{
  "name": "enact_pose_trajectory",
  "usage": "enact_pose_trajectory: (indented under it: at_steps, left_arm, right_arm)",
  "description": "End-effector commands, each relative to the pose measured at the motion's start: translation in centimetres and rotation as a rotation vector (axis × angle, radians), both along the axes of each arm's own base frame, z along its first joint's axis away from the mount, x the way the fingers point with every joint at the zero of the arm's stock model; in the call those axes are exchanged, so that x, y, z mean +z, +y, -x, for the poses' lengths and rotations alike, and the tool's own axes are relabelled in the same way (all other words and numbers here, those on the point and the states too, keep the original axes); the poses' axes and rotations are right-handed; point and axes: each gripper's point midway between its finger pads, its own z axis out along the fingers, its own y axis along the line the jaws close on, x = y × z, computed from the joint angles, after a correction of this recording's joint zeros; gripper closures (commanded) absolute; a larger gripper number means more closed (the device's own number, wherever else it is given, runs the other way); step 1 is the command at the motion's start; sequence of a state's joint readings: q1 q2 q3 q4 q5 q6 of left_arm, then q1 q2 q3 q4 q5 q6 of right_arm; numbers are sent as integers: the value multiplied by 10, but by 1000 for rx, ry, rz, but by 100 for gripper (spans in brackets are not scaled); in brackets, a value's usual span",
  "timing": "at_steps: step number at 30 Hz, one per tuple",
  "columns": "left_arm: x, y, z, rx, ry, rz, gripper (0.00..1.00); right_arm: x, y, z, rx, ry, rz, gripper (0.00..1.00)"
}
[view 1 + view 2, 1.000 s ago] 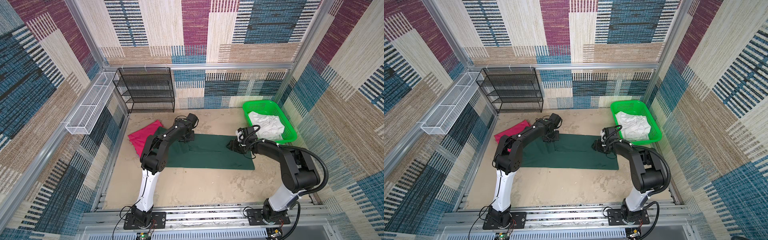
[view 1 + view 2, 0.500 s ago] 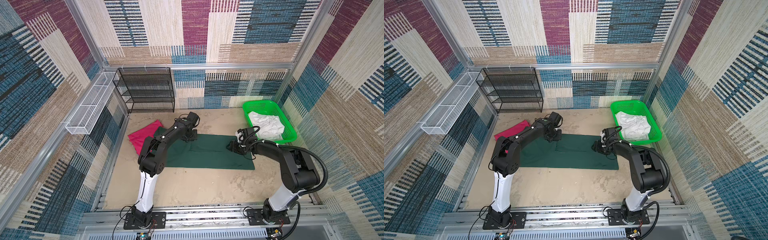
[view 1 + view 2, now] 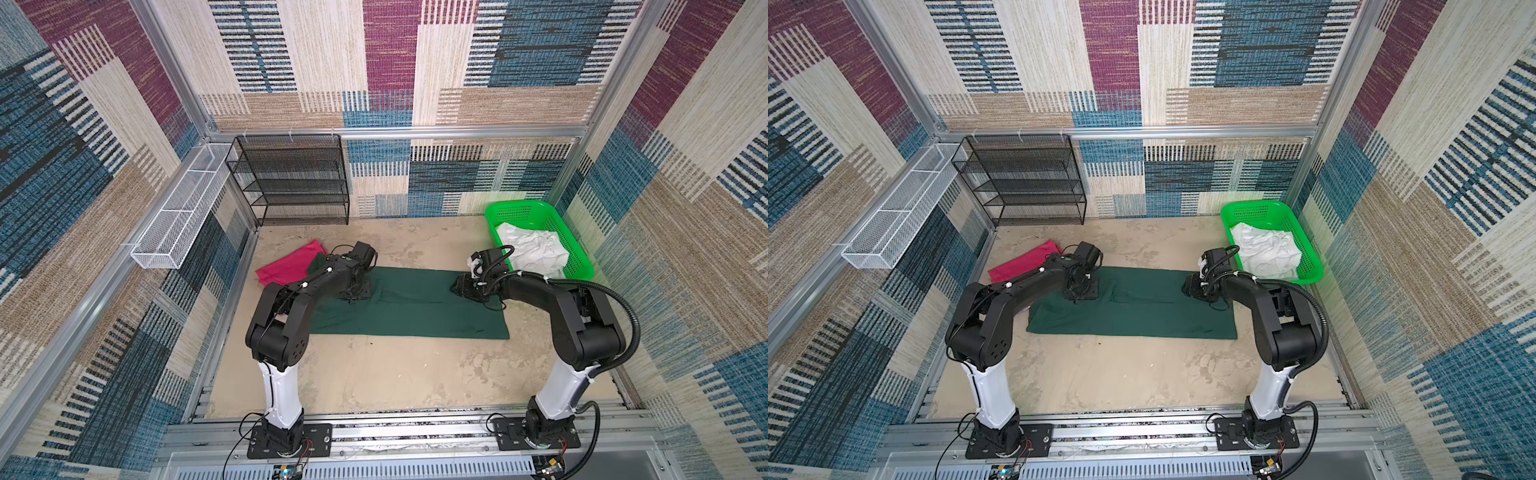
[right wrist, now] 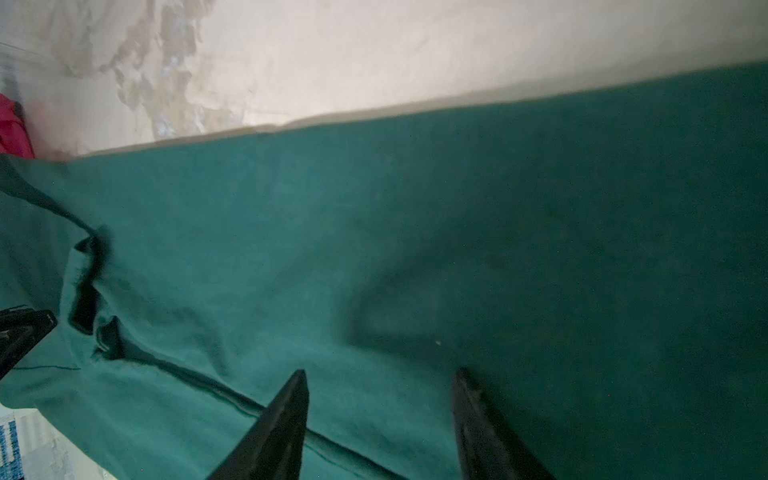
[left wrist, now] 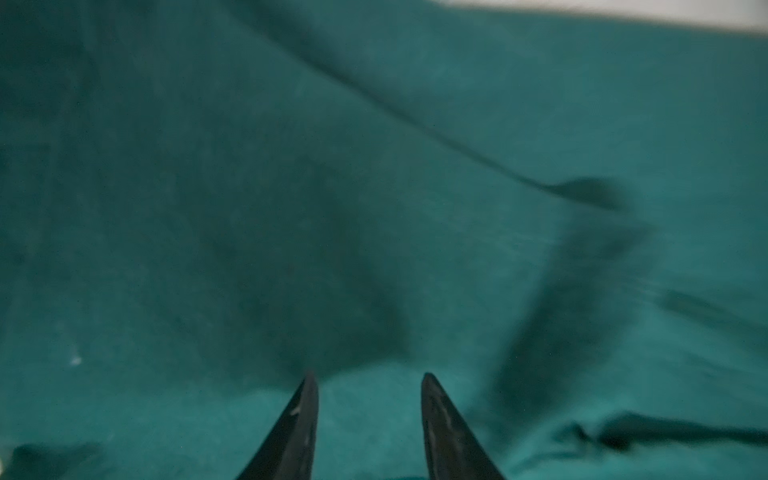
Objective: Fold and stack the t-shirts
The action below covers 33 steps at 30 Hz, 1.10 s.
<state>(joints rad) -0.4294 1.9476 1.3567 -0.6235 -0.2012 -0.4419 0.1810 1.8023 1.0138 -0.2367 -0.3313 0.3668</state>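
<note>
Currently: dark green t-shirt (image 3: 407, 307) spread flat at centre in both top views; pink t-shirt (image 3: 286, 268) just beside its 10 o'clock corner; left gripper (image 5: 369, 375) over that shirt's 10 o'clock end, jaws spread, empty; right gripper (image 4: 381, 370) at its 2 o'clock end, jaws spread, empty.

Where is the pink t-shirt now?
In both top views the pink t-shirt lies far left on the table, next to the left end of the dark green t-shirt and in front of the black wire shelf.
</note>
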Motion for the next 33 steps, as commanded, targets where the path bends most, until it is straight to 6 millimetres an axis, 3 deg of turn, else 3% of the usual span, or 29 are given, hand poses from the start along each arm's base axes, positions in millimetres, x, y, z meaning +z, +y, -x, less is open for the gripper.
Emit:
enact_pose_trajectory:
  at_steps: [1,7,11,16,20,25,33]
  left_arm:
    - [-14,-6,6,21,28,49,57]
    - [-25,-33,13,-7,67,160,59]
    - [-30,-55,13,-36,91,196,58]
    - [-34,-83,-3,-74,115,238,59]
    - [-34,-103,-29,-113,112,246,59]
    - [-36,-117,-78,-197,100,172,57]
    - [-46,-116,-141,-250,44,152,53]
  right_arm:
    - [-22,-12,22,-40,80,49,43]
    - [-43,-26,76,-89,166,67,43]
    - [-43,-21,117,-110,204,-23,43]
    - [-39,-10,158,-91,240,-83,43]
    - [-34,6,181,-41,260,-126,43]
    - [-29,29,196,34,280,-181,43]
    - [-22,76,211,169,289,-274,43]
